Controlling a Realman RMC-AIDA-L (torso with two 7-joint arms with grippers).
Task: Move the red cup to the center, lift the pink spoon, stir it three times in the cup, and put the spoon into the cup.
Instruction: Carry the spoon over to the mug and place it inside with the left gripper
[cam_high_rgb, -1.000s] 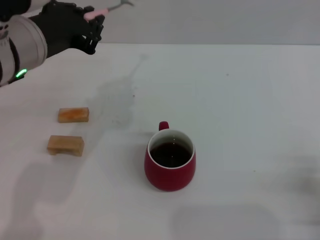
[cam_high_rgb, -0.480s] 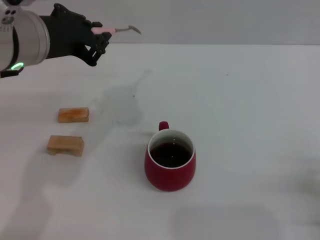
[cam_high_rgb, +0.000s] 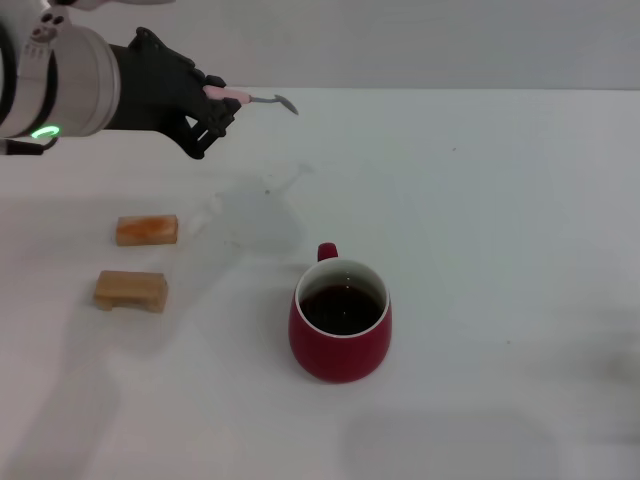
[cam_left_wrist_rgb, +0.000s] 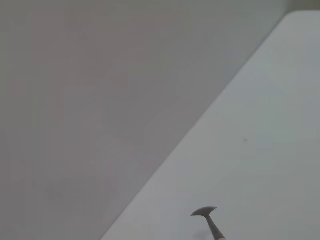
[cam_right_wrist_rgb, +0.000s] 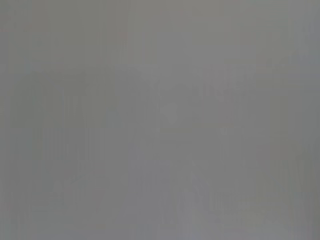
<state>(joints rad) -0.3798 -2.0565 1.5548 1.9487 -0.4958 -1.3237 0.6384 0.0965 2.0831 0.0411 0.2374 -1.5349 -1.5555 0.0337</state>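
The red cup (cam_high_rgb: 340, 320) stands upright near the middle of the white table, its small handle pointing away from me and its inside dark. High at the far left, my left gripper (cam_high_rgb: 212, 108) is shut on the pink spoon (cam_high_rgb: 250, 98), holding it by the pale pink handle. The spoon's grey neck and bowl stick out to the right, well above the table and far up-left of the cup. The spoon's bowl (cam_left_wrist_rgb: 204, 212) shows in the left wrist view over the table. My right gripper is out of view; the right wrist view is a blank grey.
Two small tan blocks lie left of the cup: one orange-topped (cam_high_rgb: 147, 229) and one plain (cam_high_rgb: 131, 290) nearer to me. The arm's shadow (cam_high_rgb: 255, 215) falls on the table between them and the cup. The table's far edge (cam_high_rgb: 450, 90) runs behind.
My left arm has come down and to the right with the spoon, nearer to the cup. The spoon's bowl now points lower. The cup and blocks have not moved.
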